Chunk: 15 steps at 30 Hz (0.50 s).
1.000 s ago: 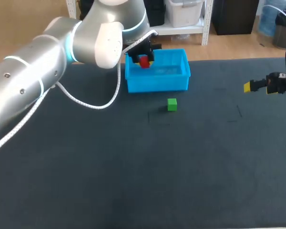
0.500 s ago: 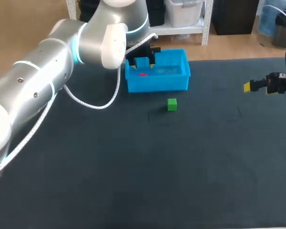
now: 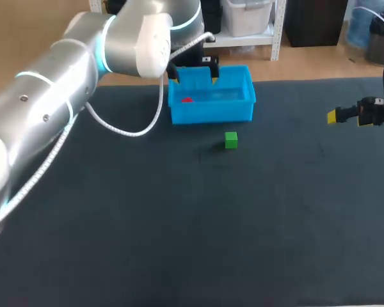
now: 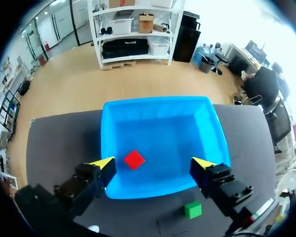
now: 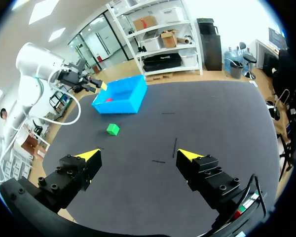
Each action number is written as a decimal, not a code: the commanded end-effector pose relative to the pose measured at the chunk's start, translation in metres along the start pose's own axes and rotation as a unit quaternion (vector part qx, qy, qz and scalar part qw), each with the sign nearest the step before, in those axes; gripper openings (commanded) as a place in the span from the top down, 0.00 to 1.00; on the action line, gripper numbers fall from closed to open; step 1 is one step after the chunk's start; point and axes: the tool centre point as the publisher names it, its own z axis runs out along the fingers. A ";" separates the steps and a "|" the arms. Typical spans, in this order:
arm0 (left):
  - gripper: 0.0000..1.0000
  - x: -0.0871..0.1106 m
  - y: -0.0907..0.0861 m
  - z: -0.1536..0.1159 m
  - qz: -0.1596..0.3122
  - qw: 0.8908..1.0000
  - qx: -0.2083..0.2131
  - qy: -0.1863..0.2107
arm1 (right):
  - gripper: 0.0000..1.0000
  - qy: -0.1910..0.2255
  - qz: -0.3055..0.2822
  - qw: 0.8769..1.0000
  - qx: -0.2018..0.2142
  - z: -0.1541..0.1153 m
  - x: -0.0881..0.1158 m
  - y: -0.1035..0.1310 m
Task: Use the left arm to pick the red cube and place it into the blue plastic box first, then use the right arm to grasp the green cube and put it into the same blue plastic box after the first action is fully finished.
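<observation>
The red cube lies loose on the floor of the blue plastic box, near its left wall. My left gripper hangs open above the box. In the left wrist view the red cube rests in the box, well below the spread fingers of the left gripper and untouched by them. The green cube sits on the table just in front of the box. At the table's right edge my right gripper is open and holds nothing; in its own view the right gripper is far from the green cube.
Dark mat covers the table, with faint marks in front of the green cube and toward the right. A white cable loops from my left arm over the mat to the left of the box.
My left gripper opened and let the red cube drop into the blue box, then rose slightly above it. The right arm and the green cube have not moved.
</observation>
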 end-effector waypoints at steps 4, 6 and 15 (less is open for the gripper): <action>0.00 0.047 0.022 -0.045 0.014 0.999 0.022 -0.033 | 0.00 0.000 0.000 1.000 0.000 0.000 0.000 0.000; 0.00 0.058 0.027 -0.053 0.022 0.999 0.026 -0.039 | 0.00 0.000 0.000 1.000 0.000 0.000 0.000 0.000; 0.00 0.110 0.056 -0.083 0.032 0.997 0.053 -0.043 | 0.00 0.000 0.000 1.000 0.000 0.000 0.000 0.000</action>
